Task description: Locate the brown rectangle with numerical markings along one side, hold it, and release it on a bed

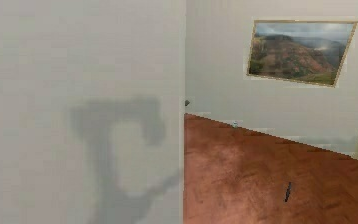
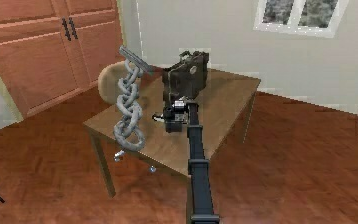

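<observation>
At the brown wooden table [image 2: 232, 92], near a grey chain-shaped sculpture [image 2: 129, 105], the gripper [image 2: 167, 110] reaches; whether it grasps anything, or where the brown marked rectangle lies, I cannot tell. Reddish wood floor [image 2: 307, 165] surrounds.

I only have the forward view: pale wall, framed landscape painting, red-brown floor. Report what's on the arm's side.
Observer: A brown wooden table stands there on a red-brown floor.
Operator: List what's on it.
Observer: A tall grey twisted chain-shaped sculpture stands near the table's end at the arm side view's left.
Operator: Give me the arm.
Observer: The dark square arm bar runs up across the tabletop in the picture, with the gripper near the table's middle; I cannot tell whether it holds anything.
</observation>
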### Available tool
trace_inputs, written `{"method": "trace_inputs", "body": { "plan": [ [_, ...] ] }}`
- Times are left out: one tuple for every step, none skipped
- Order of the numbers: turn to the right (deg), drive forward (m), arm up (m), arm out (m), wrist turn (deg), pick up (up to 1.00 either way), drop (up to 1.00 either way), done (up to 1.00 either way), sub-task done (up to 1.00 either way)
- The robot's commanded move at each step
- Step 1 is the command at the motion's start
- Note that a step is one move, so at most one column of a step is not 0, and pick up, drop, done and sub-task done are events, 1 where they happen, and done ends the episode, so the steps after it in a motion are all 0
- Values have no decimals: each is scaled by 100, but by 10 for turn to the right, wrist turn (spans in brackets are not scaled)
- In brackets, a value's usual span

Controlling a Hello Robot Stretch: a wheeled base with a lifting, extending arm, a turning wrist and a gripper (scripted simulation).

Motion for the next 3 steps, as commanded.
{"method": "trace_inputs", "body": {
  "plan": [
    [0, 0, 24, 0, 0, 0, 0, 0, 0],
    [0, 0, 0, 0, -450, 0, 0, 0, 0],
    [0, 0, 0, 0, -450, 0, 0, 0, 0]
  ]
}}
